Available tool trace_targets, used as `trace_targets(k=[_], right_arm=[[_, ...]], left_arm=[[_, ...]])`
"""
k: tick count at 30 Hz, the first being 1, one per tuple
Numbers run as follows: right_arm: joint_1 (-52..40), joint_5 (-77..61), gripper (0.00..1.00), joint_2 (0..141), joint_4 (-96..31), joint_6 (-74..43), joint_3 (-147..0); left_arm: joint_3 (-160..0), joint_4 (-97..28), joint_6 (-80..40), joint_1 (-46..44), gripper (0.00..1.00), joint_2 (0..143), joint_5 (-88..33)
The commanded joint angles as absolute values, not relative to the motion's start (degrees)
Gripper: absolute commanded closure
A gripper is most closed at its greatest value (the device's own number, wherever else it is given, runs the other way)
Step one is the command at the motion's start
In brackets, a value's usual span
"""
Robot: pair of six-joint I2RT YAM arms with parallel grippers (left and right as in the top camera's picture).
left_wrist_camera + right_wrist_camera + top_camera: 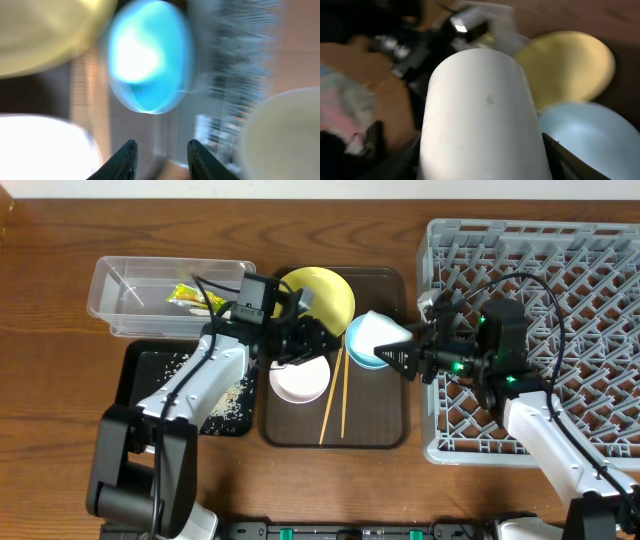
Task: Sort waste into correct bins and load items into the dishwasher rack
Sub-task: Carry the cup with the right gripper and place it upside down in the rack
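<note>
White cup [485, 115], one, sat clamped in the right gripper [398, 356] above the brown serving tray [385, 430]. On that tray: one light blue bowl [362, 357] just beside it at 7 o'clock, one white bowl [300, 380] at 8, one yellow plate [325, 292] at 10, two chopsticks [335, 395]. Left gripper [160, 152] hung spread, empty.

Brown wooden worktop [60, 300]. Dark brown serving tray [375, 420] sits mid-worktop, near the front edge. Grey dishwasher rack [590, 270] is just beside the tray's right side and runs further back. Shallow black tray [135, 375] is just beside the serving tray's left side. Clear plastic tub [105, 275] stands back-left of the serving tray, right behind the black tray.
</note>
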State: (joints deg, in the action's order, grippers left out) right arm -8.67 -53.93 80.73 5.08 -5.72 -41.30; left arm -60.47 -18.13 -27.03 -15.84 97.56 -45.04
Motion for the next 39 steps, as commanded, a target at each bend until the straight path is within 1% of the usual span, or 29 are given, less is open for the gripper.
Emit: trace_targets(k=[1, 4, 7, 8, 10, 12, 13, 20, 23, 25, 28, 34, 39], right_arm=[[-7.57, -43.83, 0.66, 79.88, 2.24, -5.08, -42.15], [-6.76, -39.24, 0.73, 77.38, -3.81, -5.08, -43.86], [-5.89, -34.89, 0.79, 73.93, -11.77, -5.04, -47.33], [-5.52, -32.16, 0.84, 72.58, -14.98, -5.02, -48.93], [-4.73, -25.78, 0.88, 70.3, -21.28, -5.08, -52.05], [-3.68, -19.11, 0.97, 68.66, -27.75, -5.13, -55.33], [-3.01, -16.36, 0.99, 68.18, -31.11, -5.37, -56.97], [3.29, -4.16, 0.99, 68.55, -52.31, -8.84, -63.9], [6.24, -0.1, 0.99, 69.3, -57.6, -9.43, -64.9], [7.97, 3.53, 0.99, 69.95, -59.29, -9.91, -65.23], [9.65, 6.44, 0.99, 70.91, -60.47, -10.28, -65.36], [10.63, 5.93, 0.99, 75.2, -60.75, -10.28, -65.36], [10.52, 5.91, 0.99, 79.2, -58.06, -10.28, -65.36]], left_arm=[[-61.56, -21.67, -18.37, -14.74, 0.64, 93.84, -28.97], [-61.76, -24.97, -17.76, -13.78, 0.64, 89.82, -25.85], [-61.76, -27.33, -17.76, -12.97, 0.64, 85.82, -23.22], [-61.76, -28.12, -17.76, -12.75, 0.64, 84.47, -22.04], [-61.76, -29.56, -17.76, -12.51, 0.64, 82.5, -19.81], [-61.76, -31.42, -17.76, -12.49, 0.64, 80.66, -16.99], [-61.76, -32.6, -17.78, -12.49, 0.64, 79.9, -15.64], [-61.76, -38.17, -17.78, -12.49, 0.64, 78.11, -8.47], [-61.73, -38.5, -17.82, -12.49, 0.62, 78.11, -7.05], [-61.76, -38.35, -17.82, -12.49, 0.6, 78.11, -6.81], [-61.76, -38.37, -17.82, -12.49, 0.59, 78.11, -6.81], [-61.76, -38.46, -17.82, -12.49, 0.59, 78.11, -6.81], [-61.73, -38.44, -17.82, -12.49, 0.58, 78.11, -6.81]])
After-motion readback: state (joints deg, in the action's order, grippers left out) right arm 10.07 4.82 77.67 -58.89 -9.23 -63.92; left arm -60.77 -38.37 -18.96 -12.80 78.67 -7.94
